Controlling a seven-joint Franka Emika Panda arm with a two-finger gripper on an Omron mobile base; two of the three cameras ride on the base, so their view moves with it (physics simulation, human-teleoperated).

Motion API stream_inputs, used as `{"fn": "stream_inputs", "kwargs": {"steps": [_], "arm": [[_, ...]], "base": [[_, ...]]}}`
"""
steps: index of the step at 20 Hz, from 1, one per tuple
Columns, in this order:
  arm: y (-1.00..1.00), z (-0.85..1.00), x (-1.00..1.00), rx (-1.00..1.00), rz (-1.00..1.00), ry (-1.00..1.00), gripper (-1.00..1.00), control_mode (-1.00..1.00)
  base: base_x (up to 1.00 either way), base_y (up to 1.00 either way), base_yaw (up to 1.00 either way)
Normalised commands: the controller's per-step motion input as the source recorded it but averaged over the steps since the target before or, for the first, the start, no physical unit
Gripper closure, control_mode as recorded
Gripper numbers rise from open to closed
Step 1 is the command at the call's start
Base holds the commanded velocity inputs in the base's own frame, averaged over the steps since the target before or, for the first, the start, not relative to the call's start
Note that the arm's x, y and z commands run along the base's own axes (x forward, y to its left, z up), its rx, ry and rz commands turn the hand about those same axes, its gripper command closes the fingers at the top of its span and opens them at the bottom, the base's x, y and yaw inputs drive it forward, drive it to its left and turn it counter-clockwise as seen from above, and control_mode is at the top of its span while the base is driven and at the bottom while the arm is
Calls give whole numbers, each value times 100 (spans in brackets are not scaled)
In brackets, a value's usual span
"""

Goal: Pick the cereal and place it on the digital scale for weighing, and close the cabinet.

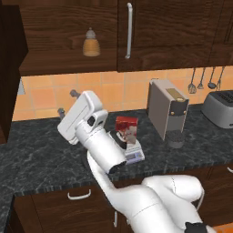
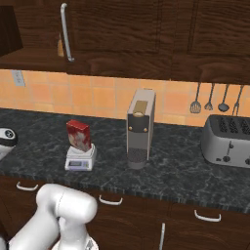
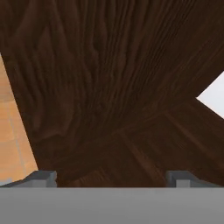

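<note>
One cereal [image 1: 126, 129] box, red, standing upright on the digital scale [image 1: 135, 151], long axis vertical; its pictured front faces out toward the counter edge and a little to the robot's left. In the right base view the same box [image 2: 78, 135] sits at an angle on the top plate, with the scale's [image 2: 80, 159] sloped display panel toward the front edge of the counter.

One scale, white-grey, on the dark stone counter [image 1: 41, 150], just left of the tall grey coffee machine [image 1: 167, 109].

One cabinet [image 1: 68, 36], dark brown wood, above the counter: left side open, showing an amber bottle [image 1: 91, 43] on the shelf; right door [image 1: 168, 32] shut flat, its long silver bar handle [image 1: 129, 30] vertical.

One gripper [image 3: 111, 177], raised to the left of the scale and apart from the box, jaws spread wide with nothing between them; fingertips [image 3: 41, 177] point at dark wood grain close ahead.

One toaster [image 2: 227, 139], grey, at the far right of the counter, beneath hanging utensils [image 2: 215, 100].
</note>
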Motion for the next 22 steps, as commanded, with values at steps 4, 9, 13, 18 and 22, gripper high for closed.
{"fn": "stream_inputs", "kwargs": {"steps": [4,9,13,18,22], "arm": [[98,-51,0,0,0,-4,-100,-100],[100,-22,0,-4,-6,-11,-100,-100],[100,-15,0,-5,-16,-2,-100,-100],[92,-21,-2,-10,-12,-4,-100,-100],[66,-15,-18,-12,-5,-14,-100,-100]], "base": [[0,0,0],[0,0,0],[0,0,0],[0,0,0],[0,0,0]]}}
